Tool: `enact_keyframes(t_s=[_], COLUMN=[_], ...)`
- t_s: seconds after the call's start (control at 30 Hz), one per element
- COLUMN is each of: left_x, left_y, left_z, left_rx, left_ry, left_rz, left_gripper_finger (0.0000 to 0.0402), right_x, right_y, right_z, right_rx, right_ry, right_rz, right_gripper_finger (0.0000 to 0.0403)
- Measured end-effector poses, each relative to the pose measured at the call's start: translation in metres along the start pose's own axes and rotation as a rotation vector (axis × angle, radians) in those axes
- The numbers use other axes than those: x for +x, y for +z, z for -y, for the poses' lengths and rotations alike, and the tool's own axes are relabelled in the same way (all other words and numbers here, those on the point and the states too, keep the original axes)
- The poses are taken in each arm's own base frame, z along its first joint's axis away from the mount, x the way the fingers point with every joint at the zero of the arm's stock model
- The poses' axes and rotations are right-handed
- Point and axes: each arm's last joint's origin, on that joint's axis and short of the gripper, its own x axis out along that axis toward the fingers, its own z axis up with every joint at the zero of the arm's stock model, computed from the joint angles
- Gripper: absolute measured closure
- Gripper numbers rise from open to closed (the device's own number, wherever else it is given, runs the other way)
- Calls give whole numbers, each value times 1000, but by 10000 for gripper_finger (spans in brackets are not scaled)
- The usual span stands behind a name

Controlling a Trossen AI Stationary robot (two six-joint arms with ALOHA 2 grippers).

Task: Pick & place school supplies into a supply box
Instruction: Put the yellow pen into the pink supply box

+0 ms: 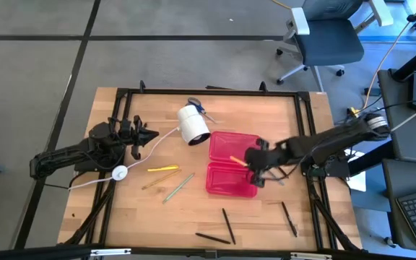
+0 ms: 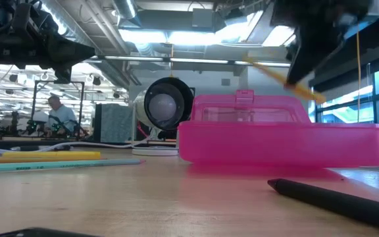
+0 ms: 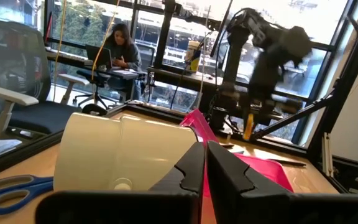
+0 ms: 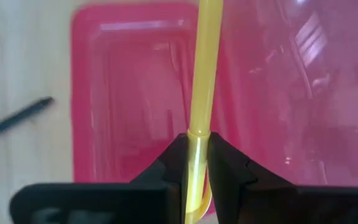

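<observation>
Room: we look across a wooden table (image 1: pixel 193 209) into an office space with ceiling lights, glass walls and a swivel chair (image 1: pixel 323 40); a person sits at a desk far behind, another farther off.
Writing: we can make out faint print along the pale green pencil (image 2: pixel 58 164) in the low view, but none of it is readable; no brand shows anywhere.
Right gripper: the right gripper (image 4: pixel 194 165) hangs over the open supply box (image 1: pixel 231 165), its fingers pressed together on a yellow pen (image 4: pixel 202 81); the pen slants across the box in the high view and sits clear above it in the low view.
Left gripper: the left gripper (image 3: pixel 205 165) waits over the table's left side, fingers closed tight against each other with nothing between them.
Supply box: translucent pink, lid open and tilted up behind the tray, right of centre; we see nothing lying inside it.
Other supplies: a yellow pencil (image 1: pixel 162 168), a tan one (image 1: pixel 159 180) and the pale green one lie just left of the box; several black pens (image 1: pixel 227 225) lie near the front edge.
Also on the table: a white cylinder (image 1: pixel 193 123) with a white cable (image 1: pixel 150 148), touching the box's far left corner, and blue-handled scissors (image 1: pixel 198 107) behind it.
</observation>
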Motion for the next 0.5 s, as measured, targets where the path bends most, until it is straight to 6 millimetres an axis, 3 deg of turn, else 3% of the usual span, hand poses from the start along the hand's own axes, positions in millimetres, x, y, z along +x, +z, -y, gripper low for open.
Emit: enact_keyframes(t_s=[0.23,0.5], left_x=[0,0], left_y=[0,0], left_z=[0,0], left_rx=[0,0], left_ry=[0,0], left_rz=[0,0], left_gripper_finger=[393,389], right_x=[54,81], right_y=[-8,-12], right_z=[-25,-30], right_rx=[-55,-60], right_ry=[28,14], right_rz=[-100,-134], right_gripper_finger=[344,342])
